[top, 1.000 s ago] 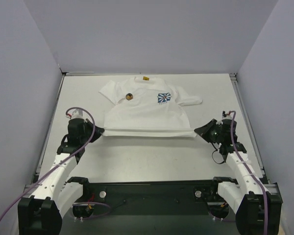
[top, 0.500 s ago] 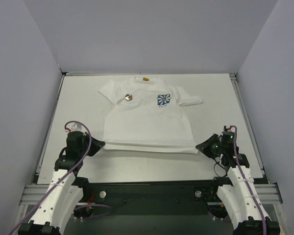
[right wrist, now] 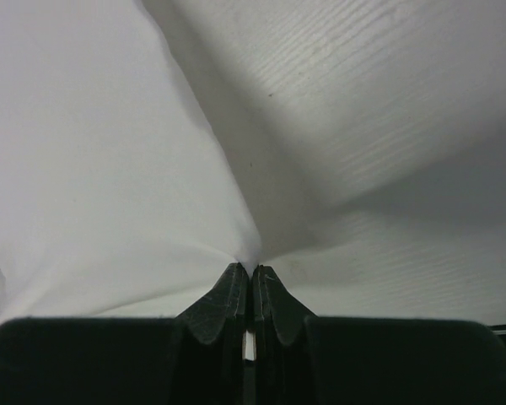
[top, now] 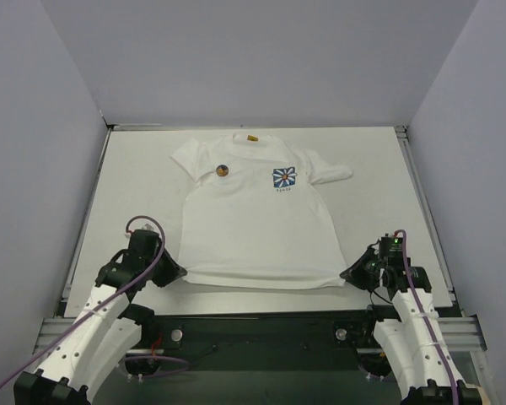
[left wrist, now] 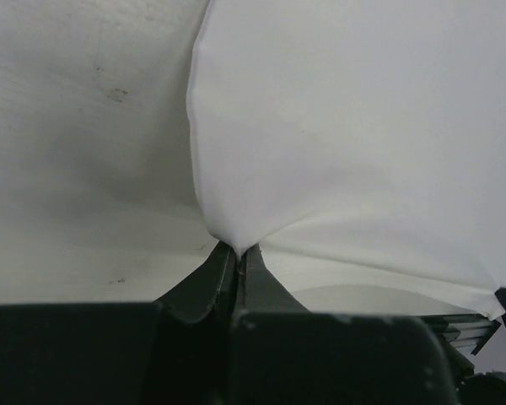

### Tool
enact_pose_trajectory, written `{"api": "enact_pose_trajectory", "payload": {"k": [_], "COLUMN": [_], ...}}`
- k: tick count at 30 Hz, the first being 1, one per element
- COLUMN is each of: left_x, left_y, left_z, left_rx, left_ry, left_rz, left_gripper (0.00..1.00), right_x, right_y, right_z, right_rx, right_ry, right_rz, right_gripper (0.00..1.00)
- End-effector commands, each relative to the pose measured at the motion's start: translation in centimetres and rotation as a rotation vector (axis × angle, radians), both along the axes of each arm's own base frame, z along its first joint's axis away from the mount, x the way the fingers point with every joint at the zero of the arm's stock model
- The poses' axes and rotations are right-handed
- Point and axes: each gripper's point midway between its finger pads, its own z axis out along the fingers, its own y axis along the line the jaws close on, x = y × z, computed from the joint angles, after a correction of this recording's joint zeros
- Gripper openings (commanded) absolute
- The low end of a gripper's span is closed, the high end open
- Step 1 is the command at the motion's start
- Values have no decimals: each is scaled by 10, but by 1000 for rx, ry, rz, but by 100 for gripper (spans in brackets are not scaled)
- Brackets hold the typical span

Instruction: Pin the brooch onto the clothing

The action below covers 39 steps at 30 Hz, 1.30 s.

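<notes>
left end effector (left wrist: 236,247): yours is clamped tight on the bottom-left corner of the T-shirt (top: 253,236), fingers squeezed together with just cloth between them.
right end effector (right wrist: 251,267): same deal on your other side, pinched narrow on the bottom-right corner of the hem.
hem: runs pretty straight between your two grips, close to the near edge of the desk (top: 135,177).
shirt body: lies flat and face up, sleeves spread out, collar pointing at the far wall.
brooch (top: 223,171): sits on the upper chest, left of centre in your top view, just below the collar and well apart from both end effectors. Can't tell if it's pinned or just lying there.
daisy print (top: 282,177): blue patch near the brooch, to its right, not touching it.
yellow tag (top: 252,137): at the collar, farthest from you.
</notes>
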Motion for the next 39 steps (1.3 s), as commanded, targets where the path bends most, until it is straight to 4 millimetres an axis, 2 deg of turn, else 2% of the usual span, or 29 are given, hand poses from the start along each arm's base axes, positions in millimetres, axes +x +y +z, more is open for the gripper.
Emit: {"api": "enact_pose_trajectory", "payload": {"k": [1, 7, 13, 19, 27, 29, 30, 31, 32, 33, 34, 36, 39], "left_x": [-20, -37, -54, -61, -66, -66, -66, -66, -67, -65, -64, -60, -53], "left_y": [9, 4, 4, 2, 8, 8, 8, 9, 12, 12, 12, 11, 6], "left_z": [3, 4, 2, -1, 6, 7, 9, 9, 9, 12, 13, 16, 23], "left_rx": [61, 63, 163, 205, 251, 251, 253, 260, 274, 276, 281, 276, 261], "left_ry": [81, 124, 188, 207, 206, 203, 202, 203, 210, 205, 197, 183, 144], "left_rz": [1, -47, -123, -158, -164, -170, -171, -173, -173, -167, -166, -167, -173], "left_gripper": [0, 0, 0, 0, 3, 15, 25, 45, 54, 69, 94, 96, 97], "right_x": [-21, -42, -50, -59, -64, -64, -65, -64, -64, -64, -63, -60, -52], "right_y": [-5, -4, 0, 3, 3, 4, 3, 4, 3, 3, 4, 6, 6], "right_z": [6, 6, 12, 10, 12, 14, 15, 18, 19, 21, 24, 30, 41], "right_rx": [-33, -45, -67, -119, -160, -163, -167, -168, -169, -171, -166, -155, -160], "right_ry": [97, 187, 198, 224, 247, 246, 248, 241, 238, 233, 221, 190, 134], "right_rz": [2, 26, 78, 124, 170, 182, 194, 199, 203, 210, 214, 216, 217], "right_gripper": [0, 0, 0, 0, 0, 7, 14, 19, 31, 48, 57, 74, 88]}}
